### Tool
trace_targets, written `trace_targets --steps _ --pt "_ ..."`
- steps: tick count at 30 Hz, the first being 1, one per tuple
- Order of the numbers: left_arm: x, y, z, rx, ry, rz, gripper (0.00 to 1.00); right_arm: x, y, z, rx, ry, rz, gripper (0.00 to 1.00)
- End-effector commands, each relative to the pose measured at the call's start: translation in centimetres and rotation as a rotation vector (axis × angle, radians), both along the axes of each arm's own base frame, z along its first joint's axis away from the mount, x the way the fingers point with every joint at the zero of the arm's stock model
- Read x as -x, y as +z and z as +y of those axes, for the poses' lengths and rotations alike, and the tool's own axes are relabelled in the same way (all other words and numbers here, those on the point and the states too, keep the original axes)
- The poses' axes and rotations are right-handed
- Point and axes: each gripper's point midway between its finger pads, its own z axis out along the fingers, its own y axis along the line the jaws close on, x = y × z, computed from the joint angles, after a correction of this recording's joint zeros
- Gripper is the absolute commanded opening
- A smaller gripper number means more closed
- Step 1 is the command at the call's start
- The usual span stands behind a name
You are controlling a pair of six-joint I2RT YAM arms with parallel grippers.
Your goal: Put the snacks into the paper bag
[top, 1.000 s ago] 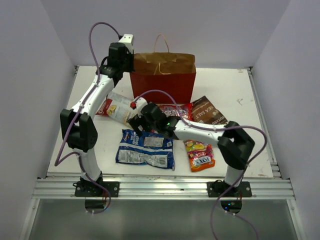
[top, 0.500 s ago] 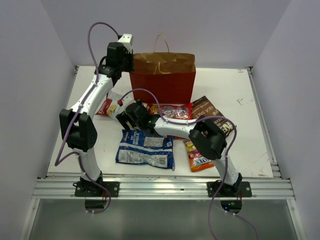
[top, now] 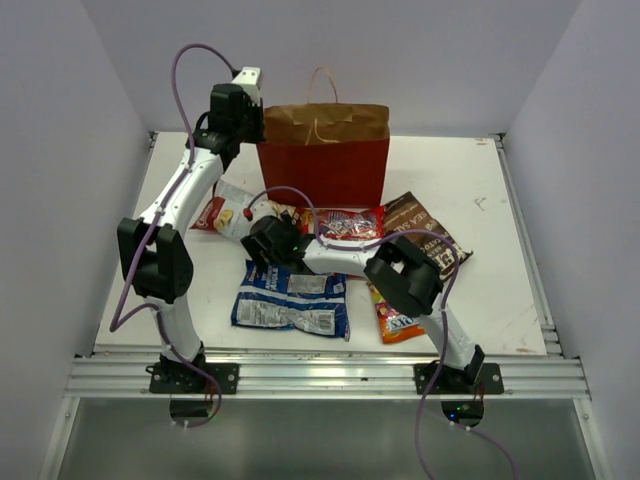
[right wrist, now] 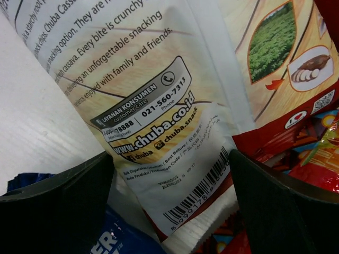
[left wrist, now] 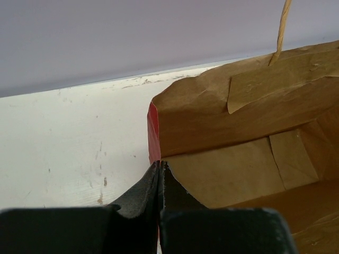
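Your top camera looks down on the whole table [top: 470, 180] from its near side, with the paper bag [top: 325, 160] at the far edge. Your left wrist camera sits tight against that bag's top left corner, facing inside. Your right wrist camera looks closely at the white-yellow-red bag [right wrist: 159, 106] in front of it. The top view shares both spots.

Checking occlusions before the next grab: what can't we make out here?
- Bag floor: top view shows only the kraft top; left wrist view shows it.
- Orange candy bag: top view, upper part under the right arm.
- Brown chip bag: top view, partly under that arm.
- Right pincer: top view, fingers hidden under its own wrist; right wrist view shows it open.
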Motion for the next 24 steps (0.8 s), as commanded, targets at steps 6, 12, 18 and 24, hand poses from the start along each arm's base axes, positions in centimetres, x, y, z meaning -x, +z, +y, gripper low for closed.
trace_targets --steps 6,12,18,24 --pt "0.5 1.4 0.4 0.015 -0.009 -0.016 0.00 0.7 -3.1 -1.0 0.039 -0.050 0.065 0.64" --pt "0.6 1.6 0.4 0.018 -0.010 -0.020 0.00 0.8 -0.5 -2.9 0.072 -0.086 0.032 0.12" --pt "0.6 1.6 0.3 0.022 -0.014 -0.019 0.00 1.3 2.9 -5.2 0.112 -0.111 -0.004 0.00" --pt "0.7 1.8 0.2 0.025 -0.022 -0.019 0.00 2.3 8.8 -7.3 0.186 -0.141 -0.079 0.00"
